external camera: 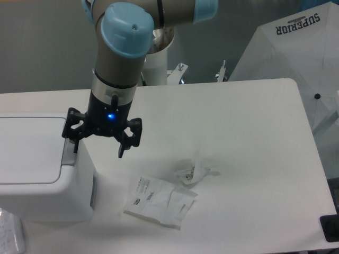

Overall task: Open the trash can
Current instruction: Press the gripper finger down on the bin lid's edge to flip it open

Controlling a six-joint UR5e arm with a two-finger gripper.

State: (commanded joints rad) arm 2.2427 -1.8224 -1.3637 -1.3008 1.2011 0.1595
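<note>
The trash can point(37, 180) is a large boxy white bin at the left edge of the table, with its flat white lid point(29, 151) lying shut. A grey push tab point(67, 154) sits on the lid's right edge. My gripper point(98, 152) hangs from the arm just right of the bin, pointing down, with its black fingers spread open and nothing between them. The fingertip nearer the bin is right at the grey tab; whether it touches the tab cannot be told. The other fingertip point(121, 154) hangs over the bare table.
A flat white paper wrapper point(159, 201) and a crumpled one point(193, 170) lie on the white table point(243, 121) right of the bin. A white umbrella point(296, 53) stands at the back right. A black object point(329, 228) sits at the bottom right corner.
</note>
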